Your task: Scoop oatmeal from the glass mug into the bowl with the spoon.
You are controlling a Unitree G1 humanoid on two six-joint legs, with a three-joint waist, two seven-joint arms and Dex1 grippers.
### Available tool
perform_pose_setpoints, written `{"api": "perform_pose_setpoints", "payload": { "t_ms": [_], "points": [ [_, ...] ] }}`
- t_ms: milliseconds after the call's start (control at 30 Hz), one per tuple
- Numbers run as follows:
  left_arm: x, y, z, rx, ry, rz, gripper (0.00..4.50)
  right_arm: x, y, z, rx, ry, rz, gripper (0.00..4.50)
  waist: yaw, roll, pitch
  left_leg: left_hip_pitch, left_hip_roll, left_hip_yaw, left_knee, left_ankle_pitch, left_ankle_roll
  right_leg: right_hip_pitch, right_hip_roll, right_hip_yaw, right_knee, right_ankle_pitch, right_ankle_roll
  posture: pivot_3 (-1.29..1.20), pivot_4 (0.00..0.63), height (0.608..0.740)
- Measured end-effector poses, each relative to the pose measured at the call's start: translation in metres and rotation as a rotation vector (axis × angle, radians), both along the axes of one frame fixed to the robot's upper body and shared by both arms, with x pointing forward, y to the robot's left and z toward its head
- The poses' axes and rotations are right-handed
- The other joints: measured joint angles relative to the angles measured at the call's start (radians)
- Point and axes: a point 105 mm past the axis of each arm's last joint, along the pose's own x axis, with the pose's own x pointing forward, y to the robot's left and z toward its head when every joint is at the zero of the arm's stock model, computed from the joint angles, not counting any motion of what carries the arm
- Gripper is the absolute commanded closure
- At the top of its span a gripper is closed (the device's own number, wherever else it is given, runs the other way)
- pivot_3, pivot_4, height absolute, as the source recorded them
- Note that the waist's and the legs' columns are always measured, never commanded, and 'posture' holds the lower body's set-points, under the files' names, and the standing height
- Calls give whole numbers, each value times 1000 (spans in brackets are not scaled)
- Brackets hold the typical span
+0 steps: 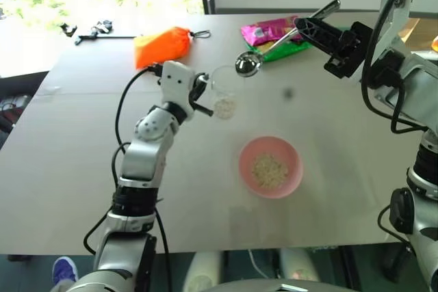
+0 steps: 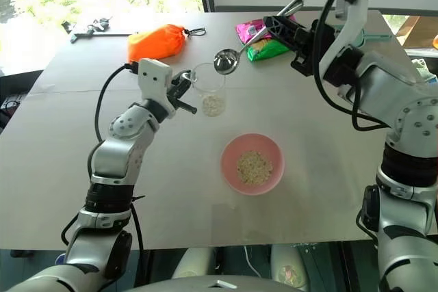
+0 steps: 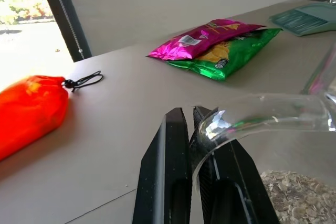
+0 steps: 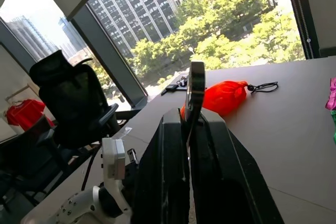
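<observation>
- Nearest to us the bowl [image 2: 252, 163] sits on the table [image 2: 61, 189], and we see a heap of oatmeal [image 2: 254, 167] already in it. The near edge of the table lies just below the bowl, while bare table is open on both sides of it.
- Farther in, the left gripper [image 2: 186, 93] has its fingers pressed together on the handle of the glass mug [image 2: 208, 89]. The left wrist view shows the clear handle pinched there, and more oatmeal in the bottom of the mug.
- Just beyond the mug the spoon [image 2: 226, 60] hangs in the air, its small bowl beside and a little above the mug's rim. We cannot tell if it carries grains.
- The right gripper [image 2: 279, 25] pinches the long handle – the right wrist view shows the metal strip squeezed between the two black pads.
- We judge that the step in hand is a new scoop: the spoon is at the mug, not over the bowl.
- The next move, in our opinion, calls for tipping the spoon down into the narrow mouth of the mug without knocking the glass – the left gripper must keep the mug steady.
- At the far side lie an orange pouch [image 2: 157, 41] and snack packets [image 2: 263, 40], well apart from the path between mug and bowl, so this path is free.
</observation>
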Motion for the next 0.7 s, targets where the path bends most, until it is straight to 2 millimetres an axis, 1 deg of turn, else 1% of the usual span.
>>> {"api": "perform_pose_setpoints", "payload": {
  "t_ms": [100, 200, 233, 367, 433, 533, 633, 700],
  "points": [
    [3, -7, 5, -2, -36, -21, 4414, -5, 9, -3, -69, -33, 4, 4500, 0, 0, 0, -1, 0, 0, 0, 0, 0, 0, 0, 0, 0, 0, 0, 0, 150, 740],
    [1, -15, 14, 6, -87, -54, 4414, -4, 21, -17, -213, -70, -17, 4500, 0, 0, 0, -1, -1, -1, 1, 0, 0, -1, 0, 0, 0, 0, 0, 0, 150, 740],
    [0, -18, 17, 16, -104, -66, 4414, -3, 27, -25, -277, -86, -22, 4500, 0, 0, 0, -1, -1, -1, 1, 0, 0, -1, 0, 0, 0, 0, 0, 0, 150, 740],
    [-2, -24, 18, 15, -122, -91, 4414, 0, 41, -43, -430, -153, -38, 4500, 0, 0, 0, -2, -1, -1, 1, 0, 0, -1, 0, -1, 0, 0, 0, 0, 150, 740],
    [-3, -28, 18, 21, -133, -100, 4414, 3, 51, -57, -522, -199, -41, 4500, -1, 0, 0, -2, -1, -1, 1, 0, 0, -1, 0, -1, 0, 0, 0, 0, 150, 740],
    [-4, -29, 20, 33, -151, -100, 4414, 8, 55, -62, -599, -276, -58, 4500, 0, 0, 0, -4, -1, -3, 3, 0, 0, -2, 0, -3, 0, 0, 0, 0, 150, 740],
    [-4, -29, 20, 47, -163, -91, 4414, 10, 59, -64, -661, -354, -63, 4500, -1, 0, 0, -11, -2, -6, 8, 0, 0, -7, 0, -6, 2, 0, 0, 0, 150, 740],
    [-4, -29, 18, 59, -161, -83, 4414, 11, 62, -67, -691, -392, -52, 4500, -1, 0, 0, -13, -2, -6, 9, 0, 0, -8, 0, -6, 2, 0, 0, 0, 150, 740]
  ]
}}
